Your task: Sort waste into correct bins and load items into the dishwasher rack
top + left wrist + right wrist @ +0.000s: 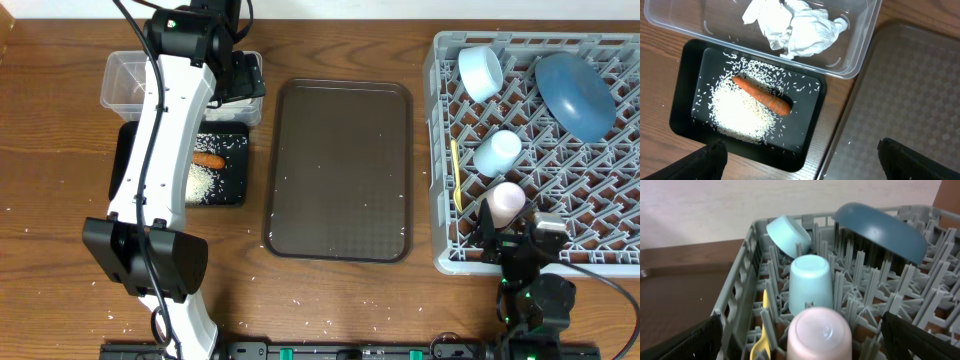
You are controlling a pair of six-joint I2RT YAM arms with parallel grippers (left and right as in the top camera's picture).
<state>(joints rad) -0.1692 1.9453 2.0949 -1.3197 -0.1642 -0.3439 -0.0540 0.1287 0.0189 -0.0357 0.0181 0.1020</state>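
Within the black tray (685,115) at left: orange carrot (762,95) lying across heaped rice (740,112). Just beyond, in the clear tub (860,50): crumpled tissues (795,25). Above them, left gripper (810,162), fingers spread wide. At right, in the grey rack (440,150): blue plate (575,95) and pale bowl (480,72) far, light blue cup (497,152) and pink cup (505,202) nearer, bottoms up, yellow spoon (455,175) beside the left wall. At its near edge, right gripper (805,340), likewise spread. Between the two sides, brown serving tray (340,170).

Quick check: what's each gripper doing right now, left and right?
Left gripper: jaws open, holding nothing.
Right gripper: jaws open, pink cup just ahead, not gripped.
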